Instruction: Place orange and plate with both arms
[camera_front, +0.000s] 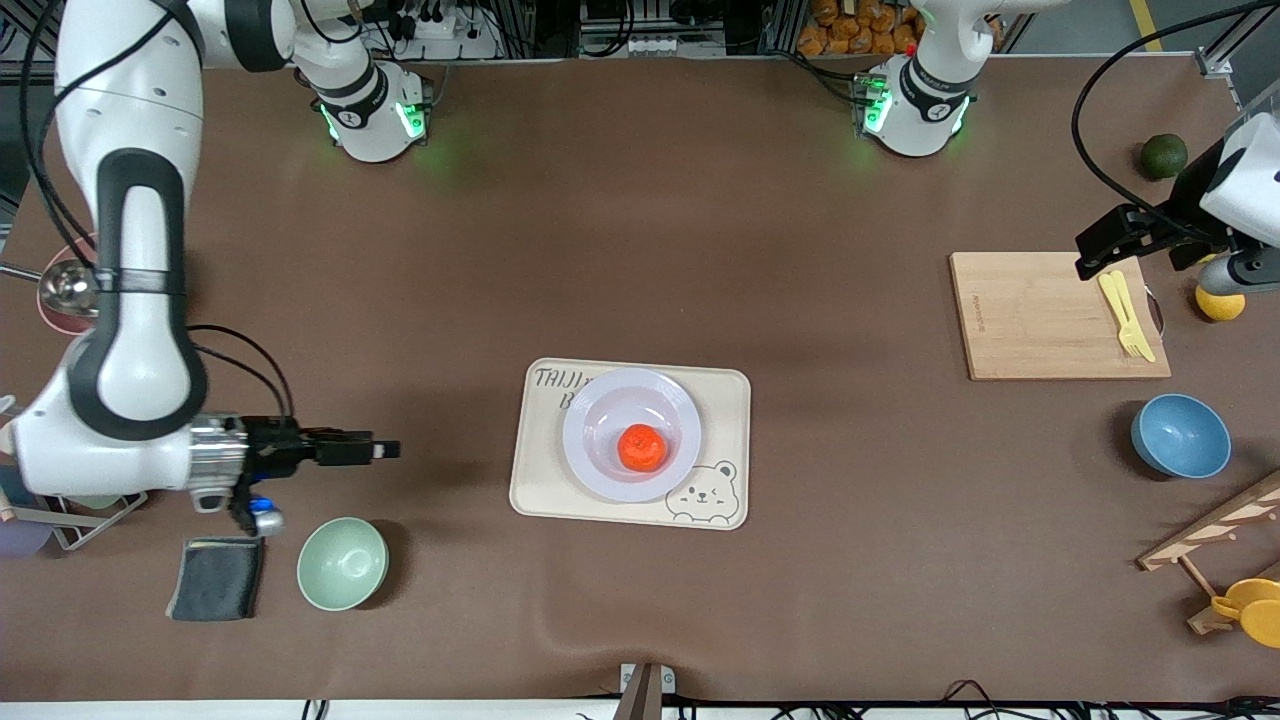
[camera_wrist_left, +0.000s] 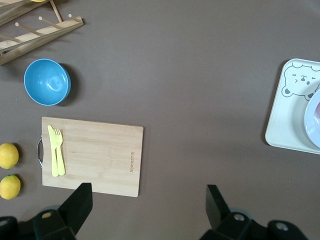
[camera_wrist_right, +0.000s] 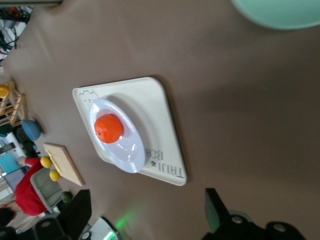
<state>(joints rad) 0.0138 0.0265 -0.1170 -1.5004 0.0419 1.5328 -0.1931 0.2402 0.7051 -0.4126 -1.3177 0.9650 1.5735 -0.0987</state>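
The orange (camera_front: 641, 447) lies in the middle of the pale lavender plate (camera_front: 585, 440). The plate sits on the cream bear tray (camera_front: 725, 400) in the middle of the table. My right gripper (camera_front: 385, 450) is open and empty, well above bare table between the tray and the right arm's end. Its wrist view shows the orange (camera_wrist_right: 108, 128) on the plate (camera_wrist_right: 131, 156), with the gripper (camera_wrist_right: 147, 197) apart from them. My left gripper (camera_front: 1100, 250) is open and empty over the cutting board's edge. Its wrist view (camera_wrist_left: 147, 192) shows the plate's rim (camera_wrist_left: 315, 120).
A wooden cutting board (camera_front: 1040, 320) with a yellow fork and knife (camera_front: 1127, 315) lies at the left arm's end, with a blue bowl (camera_front: 1180, 435), a lemon (camera_front: 1220, 303), a dark green fruit (camera_front: 1163, 156) and a wooden rack (camera_front: 1215, 530). A mint bowl (camera_front: 342, 563) and dark cloth (camera_front: 215, 578) lie by the right gripper.
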